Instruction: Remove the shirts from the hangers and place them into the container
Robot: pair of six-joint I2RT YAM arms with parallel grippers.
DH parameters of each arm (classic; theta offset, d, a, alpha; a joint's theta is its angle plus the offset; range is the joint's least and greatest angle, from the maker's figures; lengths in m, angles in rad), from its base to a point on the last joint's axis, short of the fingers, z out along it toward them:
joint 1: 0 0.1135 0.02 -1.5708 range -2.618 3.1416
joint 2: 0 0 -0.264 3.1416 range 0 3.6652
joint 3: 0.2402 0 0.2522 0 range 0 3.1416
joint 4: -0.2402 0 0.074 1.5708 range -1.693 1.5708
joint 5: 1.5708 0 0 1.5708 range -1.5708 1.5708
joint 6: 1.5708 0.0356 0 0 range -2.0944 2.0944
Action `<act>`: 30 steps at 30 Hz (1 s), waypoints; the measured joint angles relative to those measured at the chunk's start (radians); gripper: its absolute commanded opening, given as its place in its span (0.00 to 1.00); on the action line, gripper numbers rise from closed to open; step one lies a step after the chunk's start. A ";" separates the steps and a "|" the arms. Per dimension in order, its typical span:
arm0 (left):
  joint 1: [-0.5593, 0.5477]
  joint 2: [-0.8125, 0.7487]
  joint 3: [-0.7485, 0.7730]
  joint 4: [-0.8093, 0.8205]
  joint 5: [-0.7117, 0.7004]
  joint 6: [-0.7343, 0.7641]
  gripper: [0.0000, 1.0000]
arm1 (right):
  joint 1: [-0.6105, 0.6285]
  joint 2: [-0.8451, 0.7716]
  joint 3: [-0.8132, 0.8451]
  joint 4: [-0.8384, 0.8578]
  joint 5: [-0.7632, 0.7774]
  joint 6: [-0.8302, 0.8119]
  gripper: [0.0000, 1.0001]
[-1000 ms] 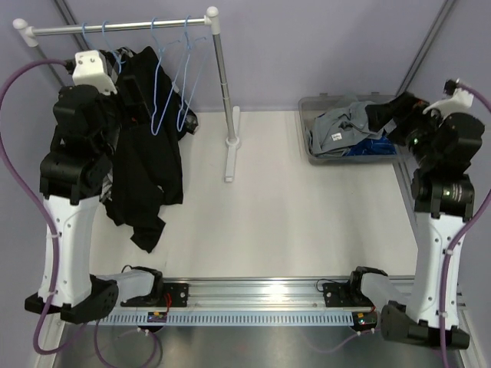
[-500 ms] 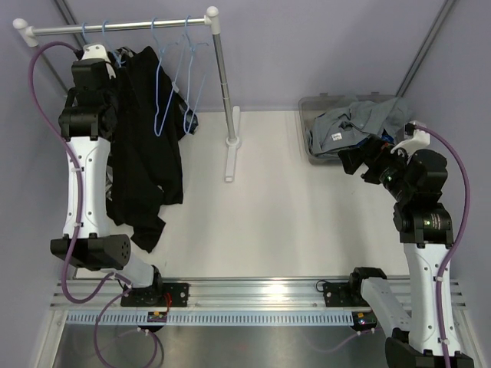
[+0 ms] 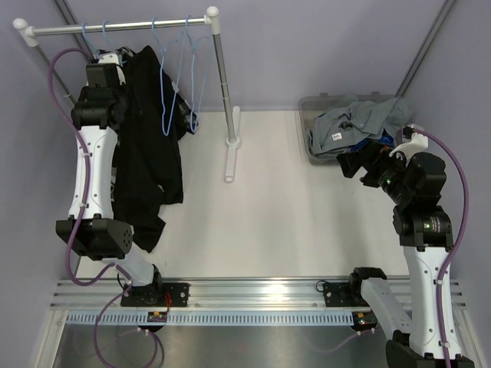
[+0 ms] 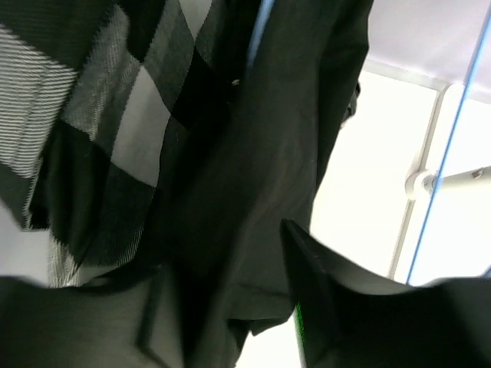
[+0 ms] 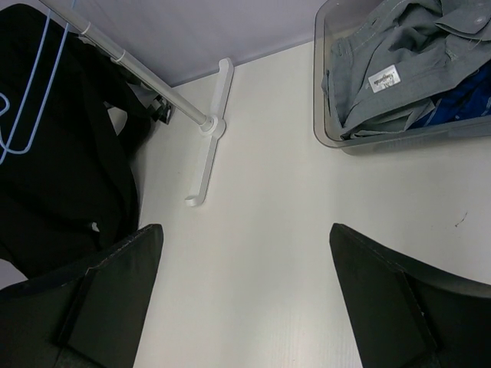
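Your L gripper (image 4: 220, 257) is up high by the rail, pushed into the hanging clothes. In the wrist cam its fingers (image 4: 345, 307) stand part-way apart w/ black shirt (image 3: 149, 146) fabric filling the gap btwn them, but neither view lets you tell whether the cloth is actually pinched or just lying there. The black shirt hangs long from up near the silver rail (image 3: 115, 27), its lower hem bunched close to the L arm's elbow. Just left of it in the wrist cam is the b&w check shirt (image 4: 115, 115), touching the black one; from the top cam it's mostly hidden behind the arm. Two bare light-blue hangers (image 3: 162, 84) hang on the rail right of the black shirt, near the upright post (image 3: 221, 84). More blue hooks sit on the rail further left, above the shirts. Your R gripper (image 5: 245, 230) is wide open w/ nothing in it, hovering over bare table (image 3: 291, 222) just in front of the container (image 5: 326, 115). The container sits at the far right of the table, well apart from the rack. Inside it the grey shirt (image 3: 349, 123) lies on top, bunched and heaped above the rim, white label showing. The blue plaid shirt (image 5: 460, 96) peeks out beneath it on the near-right side.
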 measured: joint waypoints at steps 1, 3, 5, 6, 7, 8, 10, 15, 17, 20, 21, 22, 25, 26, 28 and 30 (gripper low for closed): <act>0.000 0.005 -0.001 0.000 0.006 0.000 0.37 | 0.000 0.000 -0.002 0.000 0.000 0.000 1.00; 0.000 0.010 -0.003 -0.002 0.021 -0.001 0.22 | 0.000 0.000 -0.005 0.000 0.000 0.000 0.99; 0.000 0.010 -0.003 -0.002 0.039 -0.001 0.08 | 0.000 0.000 -0.006 -0.001 -0.001 0.000 0.99; 0.000 0.010 -0.003 -0.002 0.048 -0.002 0.03 | 0.000 0.000 -0.006 -0.002 -0.001 0.000 1.00; 0.000 0.008 -0.003 -0.002 0.061 -0.002 0.00 | 0.000 0.000 -0.006 -0.002 -0.001 0.000 0.99; 0.000 0.008 -0.003 -0.002 0.069 0.001 0.00 | 0.000 0.000 -0.006 -0.002 -0.001 -0.001 0.99; -0.002 0.001 -0.003 -0.002 0.082 0.002 0.00 | 0.000 0.000 -0.006 -0.004 -0.001 -0.001 1.00; -0.001 -0.044 0.005 -0.028 0.093 0.002 0.00 | 0.003 0.000 -0.006 -0.013 -0.001 -0.011 1.00; 0.000 -0.073 0.015 -0.043 0.095 0.004 0.00 | 0.007 0.000 -0.006 -0.015 -0.001 -0.013 0.99; 0.000 -0.133 0.040 -0.048 0.099 0.004 0.00 | 0.008 0.000 -0.006 -0.015 0.000 -0.017 0.99; 0.000 -0.152 0.044 -0.047 0.101 0.003 0.00 | 0.008 0.001 -0.006 -0.015 0.000 -0.018 1.00; 0.000 -0.179 0.044 -0.048 0.106 0.000 0.00 | 0.008 0.002 -0.007 -0.015 0.000 -0.019 1.00; 0.000 -0.253 0.031 -0.045 0.114 -0.012 0.00 | 0.008 0.005 -0.008 -0.015 0.000 -0.020 0.99; 0.000 -0.283 0.015 -0.045 0.117 -0.018 0.00 | 0.012 0.006 -0.009 -0.015 0.002 -0.021 0.99; 0.000 -0.345 -0.038 -0.033 0.119 -0.030 0.00 | 0.031 0.011 -0.013 -0.015 0.001 -0.023 1.00; 0.000 -0.407 -0.112 -0.026 0.120 -0.045 0.00 | 0.045 0.017 -0.014 -0.018 0.002 -0.027 0.99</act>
